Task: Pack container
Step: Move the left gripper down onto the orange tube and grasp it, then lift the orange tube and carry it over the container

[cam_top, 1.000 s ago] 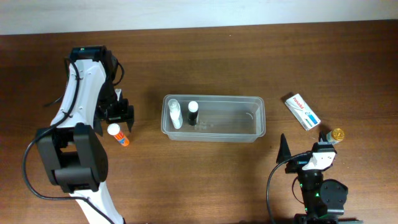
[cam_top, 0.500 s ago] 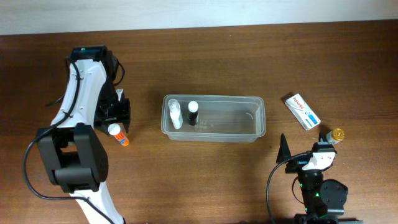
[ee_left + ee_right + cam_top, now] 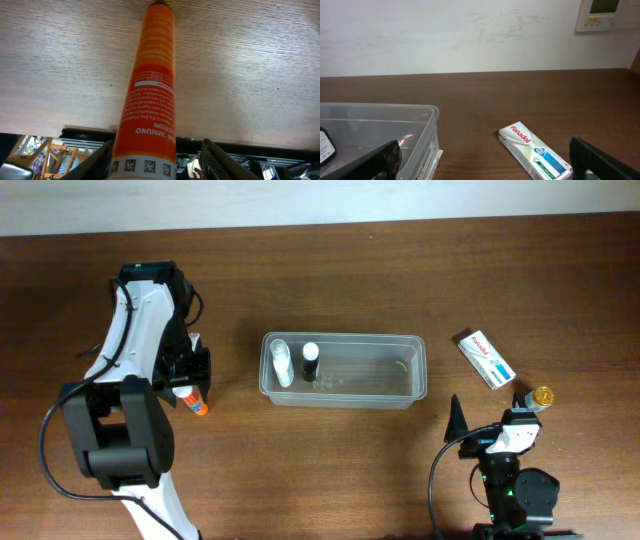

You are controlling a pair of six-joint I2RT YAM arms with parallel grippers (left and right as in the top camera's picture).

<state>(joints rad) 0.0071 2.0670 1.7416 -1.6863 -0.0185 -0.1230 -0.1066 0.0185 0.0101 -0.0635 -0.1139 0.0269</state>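
overhead looks straight down on the whole table. left wrist sits tight against the orange tube, facing the tabletop. right wrist looks low and level toward the wall — sharing the container and white box with overhead.

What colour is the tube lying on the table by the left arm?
The tube is orange with white lettering. It shows best in the left wrist view.

Orange tube — near end off-frame
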